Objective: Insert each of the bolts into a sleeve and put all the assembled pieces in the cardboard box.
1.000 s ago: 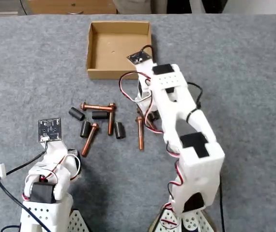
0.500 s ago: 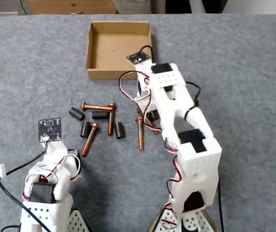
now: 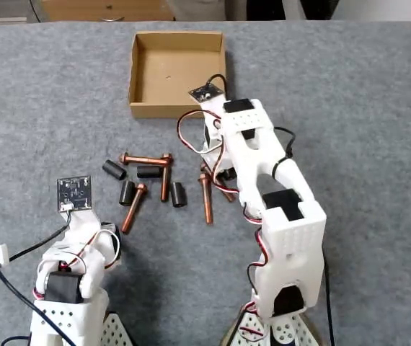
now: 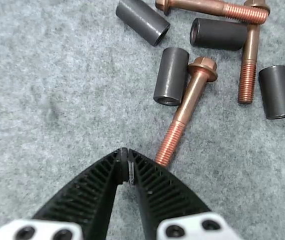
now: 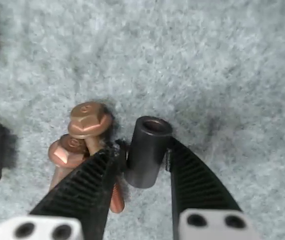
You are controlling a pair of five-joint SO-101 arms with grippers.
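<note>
Right fingers (image 5: 90, 185) open around a sleeve (image 5: 147, 150) — left fingers (image 4: 97, 190) pinched together, holding nothing.

I'm seeing the right arm hanging over the desk (image 3: 371, 108) just on the near side of the cardboard box (image 3: 169, 110). Its fingers are open on either side of the dark sleeve, which is lying beside two copper bolt heads (image 5: 88, 120). The left arm is sitting low by its base, closed tips just beside the threaded end of a bolt (image 4: 187, 110) lying against another sleeve (image 4: 171, 75) — more bolts and sleeves are lying loose between box and left arm.
</note>
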